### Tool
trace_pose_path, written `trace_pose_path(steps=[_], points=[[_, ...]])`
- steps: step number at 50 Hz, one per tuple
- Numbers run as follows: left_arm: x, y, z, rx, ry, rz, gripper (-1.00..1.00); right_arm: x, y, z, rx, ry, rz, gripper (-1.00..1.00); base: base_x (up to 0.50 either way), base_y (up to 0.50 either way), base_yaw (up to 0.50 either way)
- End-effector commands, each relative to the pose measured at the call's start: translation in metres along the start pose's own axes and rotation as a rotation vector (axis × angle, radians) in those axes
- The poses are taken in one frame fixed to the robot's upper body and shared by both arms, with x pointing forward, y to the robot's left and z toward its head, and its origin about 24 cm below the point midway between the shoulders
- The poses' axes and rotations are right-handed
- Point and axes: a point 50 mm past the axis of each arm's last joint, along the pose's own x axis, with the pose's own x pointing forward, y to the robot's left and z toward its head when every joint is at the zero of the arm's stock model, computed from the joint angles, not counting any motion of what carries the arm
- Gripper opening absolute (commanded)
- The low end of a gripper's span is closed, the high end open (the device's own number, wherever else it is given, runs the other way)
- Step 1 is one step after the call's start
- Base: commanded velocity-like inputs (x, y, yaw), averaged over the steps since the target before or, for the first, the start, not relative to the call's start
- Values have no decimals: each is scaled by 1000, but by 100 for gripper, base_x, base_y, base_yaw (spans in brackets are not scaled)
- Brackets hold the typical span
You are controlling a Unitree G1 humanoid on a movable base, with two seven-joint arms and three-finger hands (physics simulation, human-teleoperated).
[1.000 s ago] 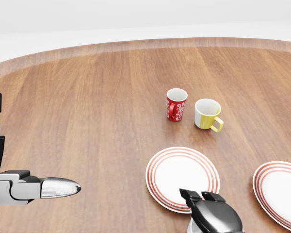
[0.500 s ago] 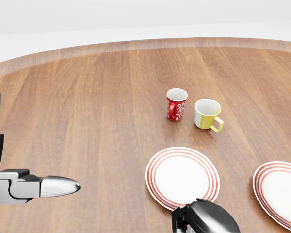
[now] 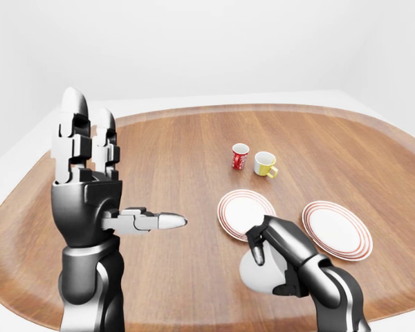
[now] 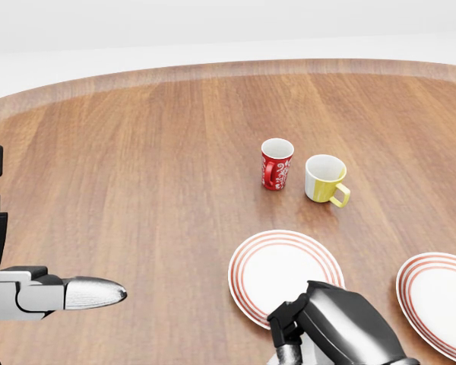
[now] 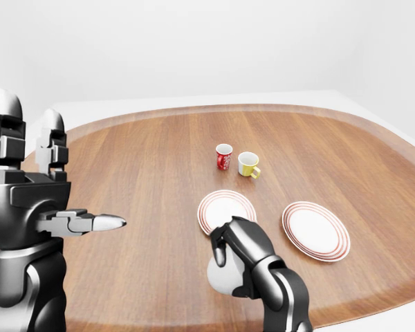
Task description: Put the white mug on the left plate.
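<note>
Right robot hand (image 3: 280, 252) clenched round white mug (image 3: 257, 273), now risen toward left plate (image 3: 245, 207) from counter's (image 3: 166, 159) near edge (1 s ago lower). Transport underway. Left robot hand (image 3: 90, 180) open, idle.

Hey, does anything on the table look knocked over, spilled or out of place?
Nothing stands out. The red mug and yellow mug stand upright on the table, apart from each other, and both plates lie flat and bare. The white mug is off the table, gripped in the right hand. No spill is visible.
</note>
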Motion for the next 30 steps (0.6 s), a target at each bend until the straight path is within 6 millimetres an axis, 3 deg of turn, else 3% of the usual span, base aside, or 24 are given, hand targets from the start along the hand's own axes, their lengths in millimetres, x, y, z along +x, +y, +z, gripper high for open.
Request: trace_pose_path(steps=[1,10,23,30], points=[[0,0,0,1,0,0,100,-13,-23,12,-34,-35,-125,-100,0,0,0],[-1,-1,0,1,0,-2,100,-10,-33,14,-69,-34,-170,-100,0,0,0],[0,-1,1,1,-4,-2,100,39,-64,11,-163,-32,-185,-100,0,0,0],[0,-1,1,2,-6,-4,100,84,-99,11,-307,-20,-153,-100,0,0,0]])
